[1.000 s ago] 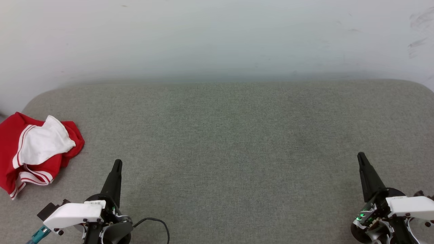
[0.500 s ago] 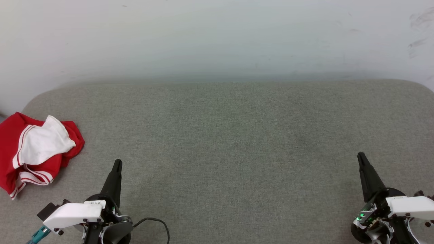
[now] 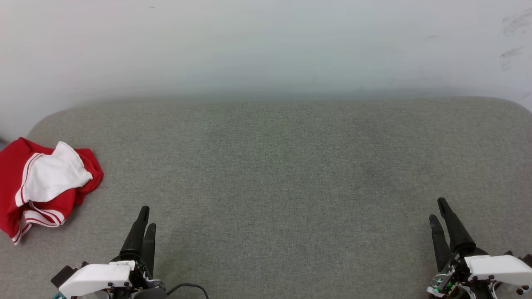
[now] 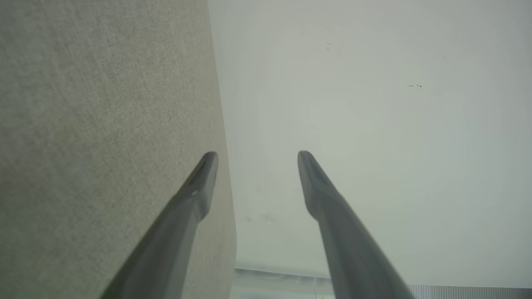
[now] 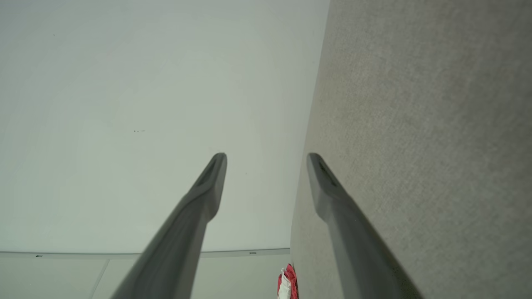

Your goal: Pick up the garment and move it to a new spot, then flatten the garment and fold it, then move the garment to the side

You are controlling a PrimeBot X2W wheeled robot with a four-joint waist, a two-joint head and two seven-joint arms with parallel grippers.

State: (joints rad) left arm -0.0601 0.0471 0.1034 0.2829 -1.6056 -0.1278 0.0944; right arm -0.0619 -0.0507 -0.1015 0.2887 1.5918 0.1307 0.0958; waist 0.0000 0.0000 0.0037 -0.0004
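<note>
Gaping empty, left hand [image 3: 148,216] and right hand [image 3: 437,209] sit apart from the garment [image 3: 45,182], apparently sleeve-up.

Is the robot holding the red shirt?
No, the red shirt lies crumpled on the grey cushion, apart from the left gripper and the right gripper.

Grey fabric cushion [image 3: 291,166], pale scuffed wall [image 3: 266,41] behind

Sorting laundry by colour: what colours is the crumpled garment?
The garment is red and white with striped trim; head view.
</note>
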